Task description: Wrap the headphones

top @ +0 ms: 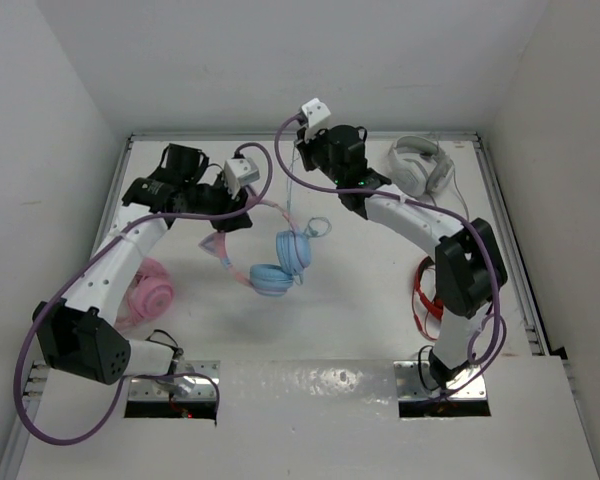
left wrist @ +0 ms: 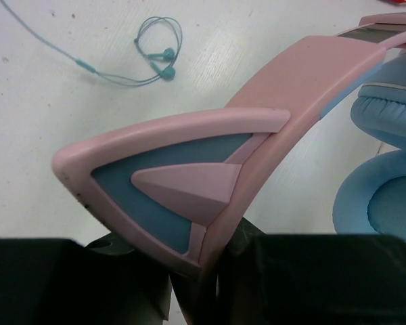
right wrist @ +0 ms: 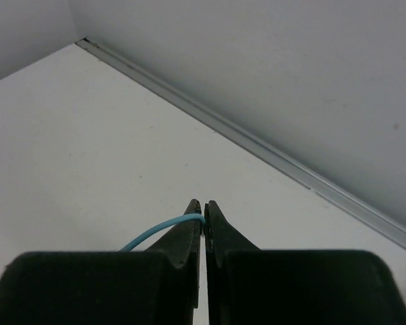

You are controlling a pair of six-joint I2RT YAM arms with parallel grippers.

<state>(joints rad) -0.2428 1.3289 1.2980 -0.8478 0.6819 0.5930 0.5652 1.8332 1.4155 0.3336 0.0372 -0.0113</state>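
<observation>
White walled worktop [top: 360, 300]. Headphones [top: 280, 265] centre-left (light-blue cups [top: 292, 250], pink headband [left wrist: 311, 74], cat ear [left wrist: 169, 183]). Left claw [top: 230, 218] clamped on headband; right claw [right wrist: 204, 217] pinched together on thin teal cable [right wrist: 155, 233].

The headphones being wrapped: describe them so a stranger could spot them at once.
Near the middle of the white table, the headphones are held by the left gripper. Light-blue ear cups on a thin pink cat-eared headband set them apart from the all-pink pair at left and the white pair at back right.

White table [top: 360, 285], white walls [top: 280, 60], metal edge rail [right wrist: 257, 145].
</observation>
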